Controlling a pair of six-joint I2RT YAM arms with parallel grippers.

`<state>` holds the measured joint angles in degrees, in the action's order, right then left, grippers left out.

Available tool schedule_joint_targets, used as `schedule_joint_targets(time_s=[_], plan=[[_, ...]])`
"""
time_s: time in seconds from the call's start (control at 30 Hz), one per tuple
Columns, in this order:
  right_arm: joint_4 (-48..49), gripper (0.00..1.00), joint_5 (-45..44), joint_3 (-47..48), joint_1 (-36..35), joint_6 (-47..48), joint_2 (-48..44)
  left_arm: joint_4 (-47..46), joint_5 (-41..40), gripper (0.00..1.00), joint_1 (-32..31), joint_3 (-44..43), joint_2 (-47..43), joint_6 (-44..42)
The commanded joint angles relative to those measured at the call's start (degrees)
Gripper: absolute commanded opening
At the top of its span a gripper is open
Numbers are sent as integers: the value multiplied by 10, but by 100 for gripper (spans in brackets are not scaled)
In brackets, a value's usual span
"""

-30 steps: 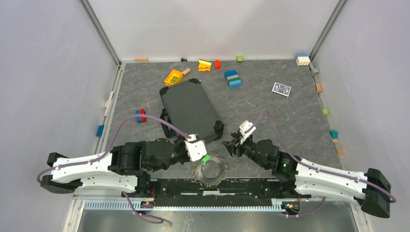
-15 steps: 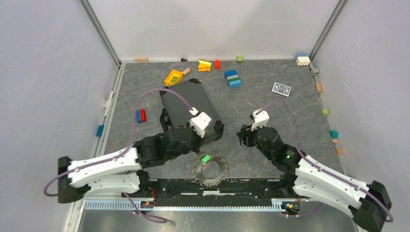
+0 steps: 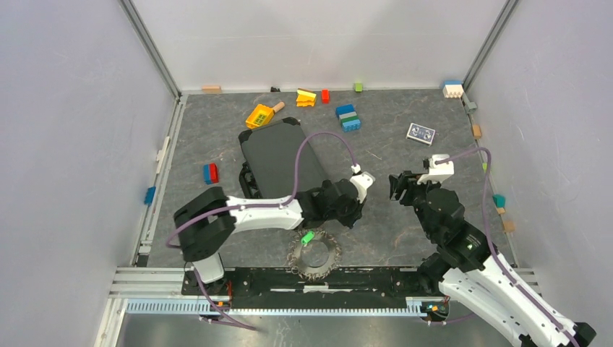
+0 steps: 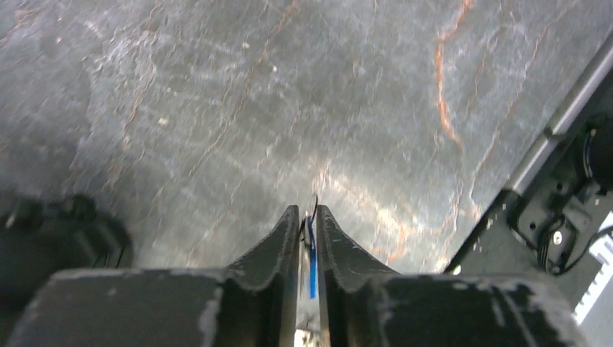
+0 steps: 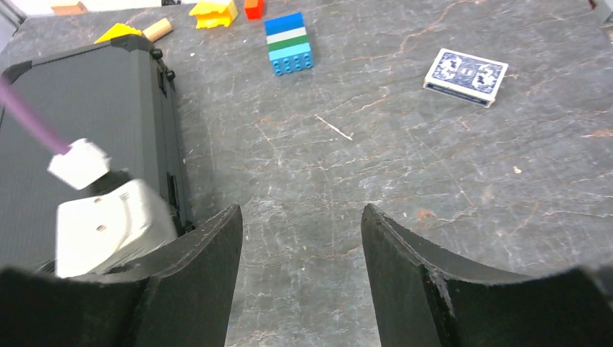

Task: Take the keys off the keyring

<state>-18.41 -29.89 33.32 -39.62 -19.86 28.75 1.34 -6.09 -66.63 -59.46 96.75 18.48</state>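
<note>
The keyring [image 3: 313,254], crowded with greyish keys like a toothed gear and carrying a small green tag [image 3: 308,237], lies by the near rail. My left gripper [image 3: 352,217] hangs above and to the right of it, apart from it. In the left wrist view that gripper [image 4: 308,213] stands nearly closed on a thin blue-headed key [image 4: 311,253], with a fine wire loop showing at the tips. My right gripper [image 3: 401,184] is open and empty further right. The right wrist view shows its fingers [image 5: 209,253] wide apart over bare table.
A black case [image 3: 282,163] lies behind the left arm. Behind it are a yellow toy [image 3: 259,116], a stacked brick block [image 3: 349,118] and a card deck [image 3: 421,133]. A red-blue brick [image 3: 210,173] sits at the left. The black rail [image 3: 318,278] runs along the near edge.
The left arm has swung from beside the keyring out to the right and down, its jaws parting slightly. The right arm has drawn back to the right. The keyring has stayed put.
</note>
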Motion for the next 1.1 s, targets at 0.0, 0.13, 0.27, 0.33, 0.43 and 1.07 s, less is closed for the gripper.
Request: schedule_joint_targets(time_s=[0.0,0.13,0.27,0.33,0.43,1.07], plan=[[-30,66,-40,17,2,16,-22,-107,58,28,39,-38,57,57],[-36,67,-41,5,2,18,-25,-125,87,60,55,-59,91,74],[-37,67,-39,-7,2,20,-22,-109,63,71,58,-46,56,70],[-34,67,-37,-14,2,21,-20,-79,27,75,59,-38,19,60],[-29,68,-26,-23,2,22,-11,-20,-11,90,59,-32,-47,40],[100,73,462,-101,10,50,158,321,-194,100,165,131,-505,153]])
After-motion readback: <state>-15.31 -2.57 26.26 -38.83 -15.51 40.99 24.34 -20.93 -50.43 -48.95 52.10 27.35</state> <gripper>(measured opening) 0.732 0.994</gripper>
